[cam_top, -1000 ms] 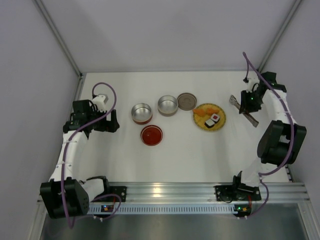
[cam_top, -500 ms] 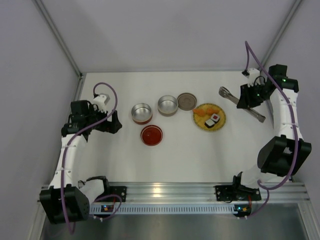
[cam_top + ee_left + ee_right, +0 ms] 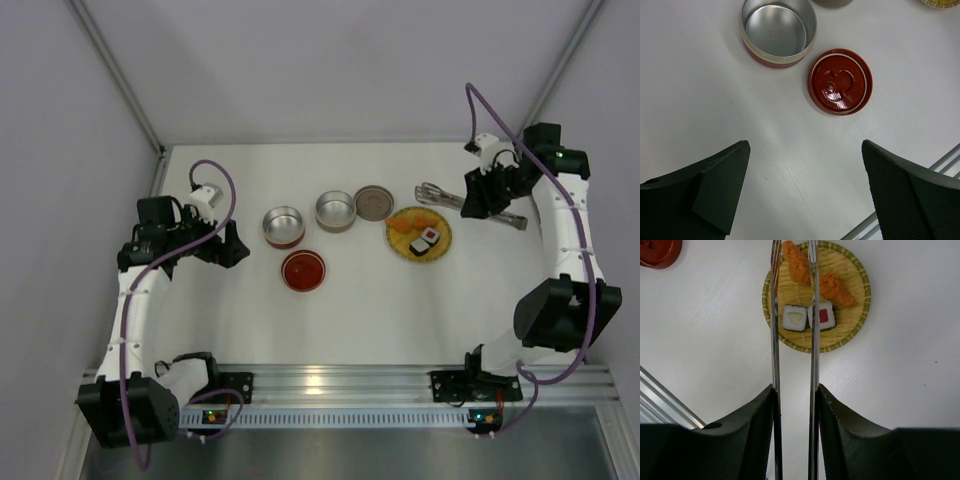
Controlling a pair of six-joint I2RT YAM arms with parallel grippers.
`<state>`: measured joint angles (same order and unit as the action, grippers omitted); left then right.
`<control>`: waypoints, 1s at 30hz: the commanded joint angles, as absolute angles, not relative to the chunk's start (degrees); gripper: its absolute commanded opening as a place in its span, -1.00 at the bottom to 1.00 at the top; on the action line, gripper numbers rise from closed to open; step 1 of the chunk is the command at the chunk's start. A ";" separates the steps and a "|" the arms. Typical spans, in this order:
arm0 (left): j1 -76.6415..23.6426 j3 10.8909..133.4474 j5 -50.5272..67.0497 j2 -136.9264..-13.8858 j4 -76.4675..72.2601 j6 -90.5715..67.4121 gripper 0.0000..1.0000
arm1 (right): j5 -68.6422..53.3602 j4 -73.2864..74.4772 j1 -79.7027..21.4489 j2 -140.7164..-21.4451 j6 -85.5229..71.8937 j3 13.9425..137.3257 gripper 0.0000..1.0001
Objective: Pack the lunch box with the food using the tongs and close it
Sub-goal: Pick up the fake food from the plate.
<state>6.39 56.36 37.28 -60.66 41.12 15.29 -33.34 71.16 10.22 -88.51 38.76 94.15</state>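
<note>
While the right pincer (image 3: 796,390) is grasping the tongs (image 3: 813,350), tips hanging over the food (image 3: 794,318) on the plate (image 3: 852,330), and the left pincer (image 3: 805,150) is hovering released near the lunch box (image 3: 777,61), pickup seems to be starting, calling for lowering and squeezing around one piece.

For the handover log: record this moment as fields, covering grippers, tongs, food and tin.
left gripper: open, empty, over table near red lid
right gripper: shut on tongs
tongs: arms apart, crossing over woven plate
food: two rolls, two orange pieces, all on woven plate
red-banded tin: open, empty
</note>
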 commanded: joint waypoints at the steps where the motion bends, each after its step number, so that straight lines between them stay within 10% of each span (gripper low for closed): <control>1: 6.68 59.06 40.08 -61.26 41.84 16.79 0.97 | -33.32 72.95 5.29 -87.72 42.01 95.37 -0.25; 30: 6.68 60.29 43.24 -63.90 41.22 16.79 0.97 | -15.38 60.91 -8.79 -93.77 41.92 91.67 -0.08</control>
